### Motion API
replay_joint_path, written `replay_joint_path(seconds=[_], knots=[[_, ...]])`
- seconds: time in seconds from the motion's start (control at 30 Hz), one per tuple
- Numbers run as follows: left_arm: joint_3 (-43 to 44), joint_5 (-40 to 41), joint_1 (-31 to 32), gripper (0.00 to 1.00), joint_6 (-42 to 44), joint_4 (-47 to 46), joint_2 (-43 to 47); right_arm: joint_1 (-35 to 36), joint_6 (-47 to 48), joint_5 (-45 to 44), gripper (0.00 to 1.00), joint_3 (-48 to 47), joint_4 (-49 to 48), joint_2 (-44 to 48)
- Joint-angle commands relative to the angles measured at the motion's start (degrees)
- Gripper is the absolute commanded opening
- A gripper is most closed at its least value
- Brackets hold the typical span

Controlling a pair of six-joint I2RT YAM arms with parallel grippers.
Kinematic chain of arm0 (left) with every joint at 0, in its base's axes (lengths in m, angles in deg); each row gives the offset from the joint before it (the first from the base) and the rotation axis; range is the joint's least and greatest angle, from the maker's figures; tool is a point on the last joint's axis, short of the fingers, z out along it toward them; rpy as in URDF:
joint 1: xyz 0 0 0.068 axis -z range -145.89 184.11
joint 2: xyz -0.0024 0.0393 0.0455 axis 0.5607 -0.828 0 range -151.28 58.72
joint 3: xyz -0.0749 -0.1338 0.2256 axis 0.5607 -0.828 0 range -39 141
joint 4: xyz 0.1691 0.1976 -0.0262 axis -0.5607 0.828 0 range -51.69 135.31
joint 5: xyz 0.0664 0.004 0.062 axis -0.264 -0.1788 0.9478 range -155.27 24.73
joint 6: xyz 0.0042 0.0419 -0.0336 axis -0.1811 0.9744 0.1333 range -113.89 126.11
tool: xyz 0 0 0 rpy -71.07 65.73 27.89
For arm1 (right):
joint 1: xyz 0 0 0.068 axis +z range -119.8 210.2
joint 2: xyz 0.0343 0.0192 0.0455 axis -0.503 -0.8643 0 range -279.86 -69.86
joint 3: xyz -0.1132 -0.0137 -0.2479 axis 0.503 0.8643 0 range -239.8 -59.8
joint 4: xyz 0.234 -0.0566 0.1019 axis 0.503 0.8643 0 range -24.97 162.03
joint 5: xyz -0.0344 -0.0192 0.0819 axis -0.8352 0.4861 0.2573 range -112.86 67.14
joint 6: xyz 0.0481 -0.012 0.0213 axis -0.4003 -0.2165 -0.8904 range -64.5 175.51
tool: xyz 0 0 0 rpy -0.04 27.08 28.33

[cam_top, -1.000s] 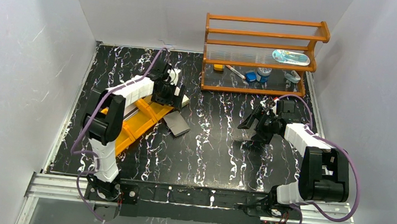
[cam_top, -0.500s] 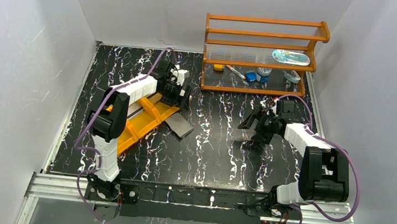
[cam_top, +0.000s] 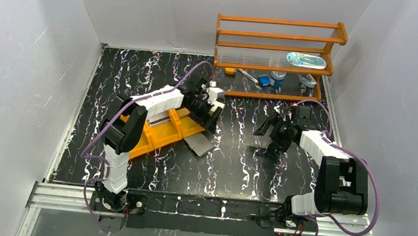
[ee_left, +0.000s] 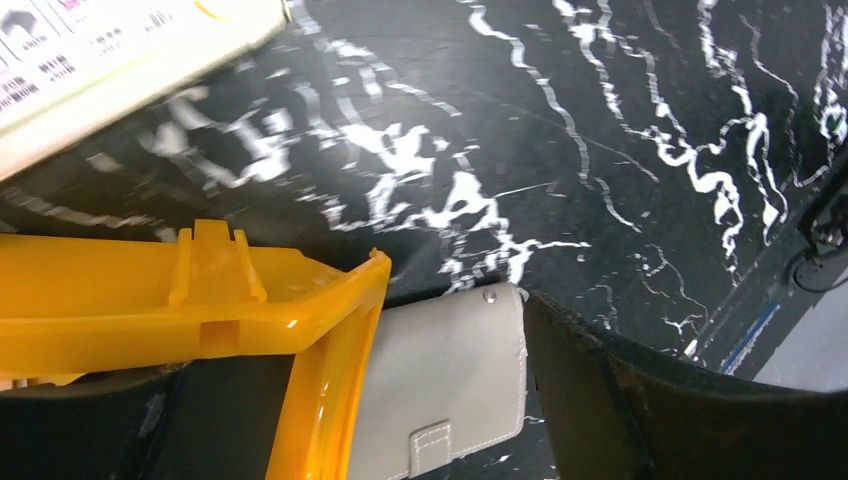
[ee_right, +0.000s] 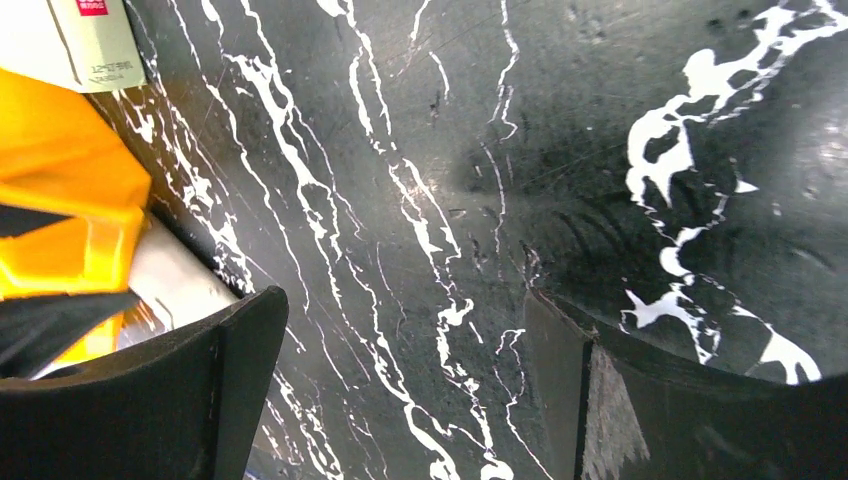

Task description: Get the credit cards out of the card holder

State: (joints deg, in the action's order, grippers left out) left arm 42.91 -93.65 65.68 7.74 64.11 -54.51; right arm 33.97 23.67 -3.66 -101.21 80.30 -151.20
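Left wrist view: the holder [ee_left: 450, 385] lies shut on the worktop [ee_left: 600, 120], just beside the tray [ee_left: 250, 300] corner, which hides its edge. The cards are unseen, presumably inside. The left tool [cam_top: 212, 105], part shut around the tray's end wall, should clear the tray and close on the holder alone. The top view adds the right tool [cam_top: 270, 137], wide open, empty, well apart.

wallet [ee_left: 450, 380]: left part under tray [ee_left: 322, 350], bottom cut by the edge
box [ee_left: 120, 50]: mostly out of view, print blurred
shelf items [cam_top: 269, 76]: too small to tell
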Motion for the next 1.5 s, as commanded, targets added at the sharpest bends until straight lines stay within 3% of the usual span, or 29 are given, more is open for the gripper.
replay_joint_path(seconds=[0.0, 0.33, 0.73, 1.1, 1.2, 1.33, 1.47], knots=[[2.9, -3.6, 4.7, 0.79, 1.7, 1.2, -1.3, 0.1, -1.4, -5.4, 0.97, -0.1, 1.1, 3.3], [8.1, -4.1, 12.4, 0.78, 1.2, 1.0, -5.6, -0.1, -3.8, -14.6, 0.98, 0.1, 3.5, 7.1], [12.7, -6.6, 16.8, 0.78, 0.9, 1.0, -9.0, -0.6, -5.8, -18.6, 0.98, 1.0, 4.7, 10.6], [12.2, 7.4, 16.5, 0.88, -3.3, -4.2, 2.7, -0.7, -0.6, -1.2, 0.98, 0.6, 1.8, 11.6], [8.1, 12.7, 15.0, 0.88, -6.5, -6.3, 8.6, -0.7, 0.3, 2.3, 0.97, 0.2, 1.6, 12.1], [-6.7, 14.9, 7.5, 0.90, -15.0, -13.2, 20.8, 0.2, 0.6, 4.9, 0.96, -0.9, 0.6, 11.7], [-17.4, 20.9, -1.2, 0.96, -19.8, -11.8, 32.1, 8.1, 1.7, 0.7, 0.96, -6.0, 2.4, 7.7]])
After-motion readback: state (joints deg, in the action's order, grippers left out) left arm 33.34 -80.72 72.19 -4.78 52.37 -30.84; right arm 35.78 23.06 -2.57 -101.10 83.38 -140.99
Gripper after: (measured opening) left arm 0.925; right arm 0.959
